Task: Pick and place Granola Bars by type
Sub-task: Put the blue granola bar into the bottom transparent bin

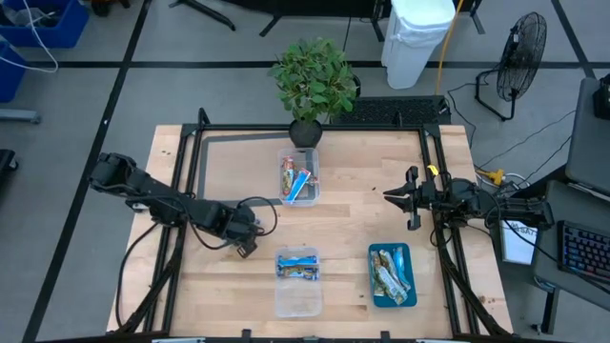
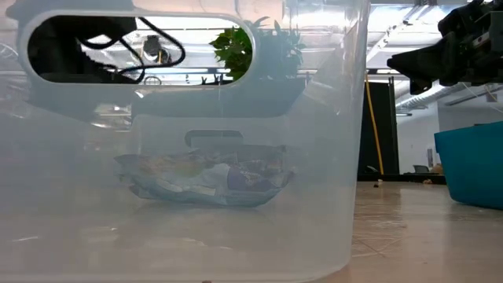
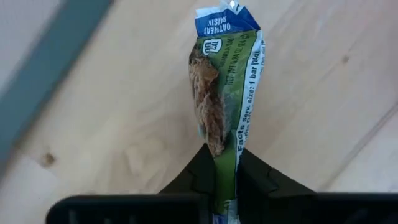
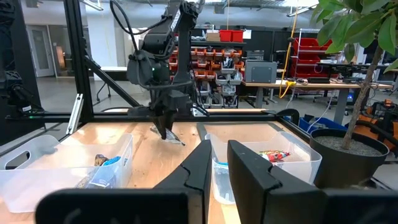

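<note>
Sitting closest to the table's front edge, a clear tub [image 1: 297,281] holds blue-white granola bars [image 1: 297,266] at its far end; this near tub serves as the landmark. Just to its right lies the flat teal tray [image 1: 392,275], carrying several green-gold bars [image 1: 389,272]. Just off the near tub's far-left corner, the left gripper [image 1: 244,248] has its fingers [image 3: 201,172] pinched onto the end of a single granola bar [image 3: 225,93], a green wrapper with a blue tip printed oatmeal raisin; the bar's free length stretches out over bare wood, and in the right wrist view it slants down but stays clear of the tabletop [image 4: 149,149]. Farther back and to the right of the near tub, beyond the teal tray, the right gripper [image 1: 400,196] waits above the table with nothing in it, its fingers [image 4: 198,167] parallel and drawn in to a narrow gap. Directly behind the near tub, farther toward the back of the table, a second clear tub [image 1: 298,178] contains red-blue bars [image 1: 296,178]. Beyond that tub stands a potted plant [image 1: 312,78] at the table's far edge.
</note>
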Controlling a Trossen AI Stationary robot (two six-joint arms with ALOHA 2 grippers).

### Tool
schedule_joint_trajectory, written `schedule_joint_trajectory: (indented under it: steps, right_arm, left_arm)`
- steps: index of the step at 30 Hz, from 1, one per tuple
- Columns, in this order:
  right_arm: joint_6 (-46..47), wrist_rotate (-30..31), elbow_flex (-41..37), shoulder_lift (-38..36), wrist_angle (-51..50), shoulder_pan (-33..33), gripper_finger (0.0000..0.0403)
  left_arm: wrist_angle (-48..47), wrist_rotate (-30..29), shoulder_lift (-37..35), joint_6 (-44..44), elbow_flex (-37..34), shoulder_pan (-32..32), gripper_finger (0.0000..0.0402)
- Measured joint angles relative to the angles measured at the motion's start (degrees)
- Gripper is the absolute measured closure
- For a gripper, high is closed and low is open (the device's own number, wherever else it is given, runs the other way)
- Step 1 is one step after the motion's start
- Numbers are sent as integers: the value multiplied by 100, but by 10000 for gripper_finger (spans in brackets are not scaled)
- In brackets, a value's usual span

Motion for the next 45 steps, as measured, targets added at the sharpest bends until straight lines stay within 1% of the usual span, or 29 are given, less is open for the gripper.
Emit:
schedule_joint_trajectory:
  steps: [2,9,13,17,19,23,25,28,33,36,38,43,45]
  right_arm:
    - [-1,0,-1,0,0,0,358]
    - [0,0,0,0,0,0,359]
    - [0,0,-2,0,0,-2,358]
    - [0,0,-1,0,0,0,359]
    - [0,2,-2,-2,2,0,359]
    - [0,0,0,-2,2,0,358]
    - [-2,0,-1,-1,2,0,358]
    - [0,0,0,0,2,0,359]
    - [-1,2,-1,0,-8,-2,358]
    - [0,0,0,0,-4,0,358]
    - [0,2,0,0,-6,0,359]
    - [0,0,0,2,-9,-1,358]
    - [0,1,0,0,-2,-2,357]
  left_arm:
    - [-136,-212,0,82,123,2,367]
    - [-1256,-1173,0,202,791,1,370]
    - [-1641,-1662,0,428,1094,0,372]
    - [-1453,-2260,-48,773,1175,1,371]
    - [-1229,-2379,-103,961,1177,22,371]
    - [-634,-2390,-289,1391,1177,37,374]
    - [-256,-2275,-412,1667,1177,37,375]
    - [599,-1859,-537,2080,1177,37,376]
    - [2180,-847,-595,2710,1177,33,377]
    - [2853,-149,-595,2880,1177,33,377]
    - [3040,140,-595,2820,1177,28,377]
    - [3226,191,-576,2336,1177,-56,377]
    - [3323,192,-433,2209,1177,-99,377]
